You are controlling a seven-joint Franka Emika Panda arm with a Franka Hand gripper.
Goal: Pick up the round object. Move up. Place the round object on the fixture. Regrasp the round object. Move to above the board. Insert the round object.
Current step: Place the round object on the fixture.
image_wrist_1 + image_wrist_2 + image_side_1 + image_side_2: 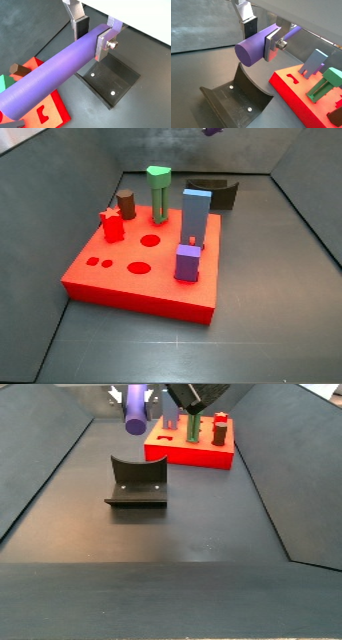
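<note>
My gripper [91,36] is shut on the round object [53,70], a long smooth purple cylinder held at a tilt between the silver fingers. In a side view the cylinder [134,419] hangs in the air above and behind the fixture [136,484], a dark L-shaped bracket on a base plate. In both wrist views the fixture [234,95] lies below the cylinder [254,47]. The red board [147,283] stands beside the fixture [211,193], with shaped holes in its top. In the other side view only a purple scrap shows at the top edge.
Standing in the board are a tall green peg [159,193], a short brown cylinder [126,203], a blue block [195,213], a purple square block [189,261] and a small red piece [112,225]. Grey walls enclose the dark floor [160,574].
</note>
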